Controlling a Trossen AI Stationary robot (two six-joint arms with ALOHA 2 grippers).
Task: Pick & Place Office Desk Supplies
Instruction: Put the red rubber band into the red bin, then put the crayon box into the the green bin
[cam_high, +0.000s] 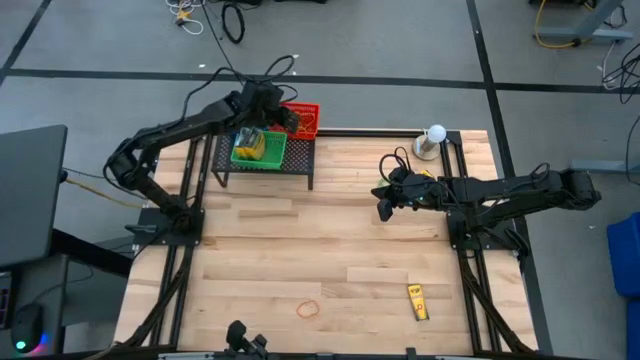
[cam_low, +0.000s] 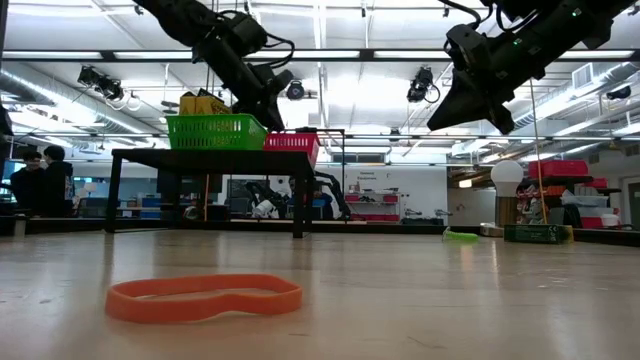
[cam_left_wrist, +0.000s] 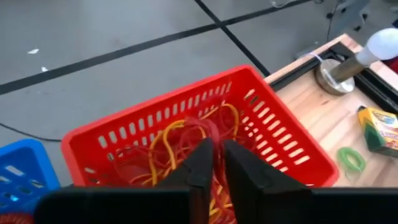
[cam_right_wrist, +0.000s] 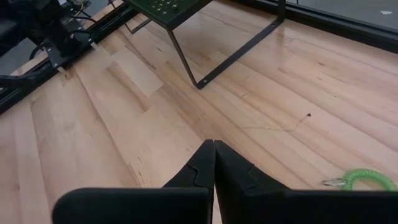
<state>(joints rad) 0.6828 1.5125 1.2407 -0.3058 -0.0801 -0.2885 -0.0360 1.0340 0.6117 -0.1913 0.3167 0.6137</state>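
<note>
Rubber bands are the thing here, and most of them sit in a tangle in the red basket (cam_left_wrist: 193, 149) right under the left end effector (cam_left_wrist: 214, 163). Its fingers stand a narrow crack apart over the pile. I can't make out a band pinched between them, so it looks empty or just letting go.

What could go wrong, as I see it:
- A band could cling to a finger tip instead of dropping, then get dragged over the basket wall when the arm lifts off. Thin, springy loops do that.
- The left end effector hangs close to the near wall of the basket. A sloppy pull-away could nudge the basket on its black shelf (cam_high: 262, 165), and the green basket (cam_high: 258, 147) stands touching it.

Leftovers: an orange rubber band (cam_high: 309, 309) and a yellow crayon box (cam_high: 417, 300) lie on the counter (cam_high: 330, 250), well apart from both arms. The right end effector (cam_right_wrist: 214, 167) hovers over bare wood, fully closed, holding nothing. A green loop (cam_right_wrist: 367, 179) lies just off to its side.

The orange band lies flat on the wood, so a grab could skid off it or clip only one strand and flick it away. The lamp with the white ball (cam_high: 436, 133) stands near the right arm, so a wide swing could knock it.
</note>
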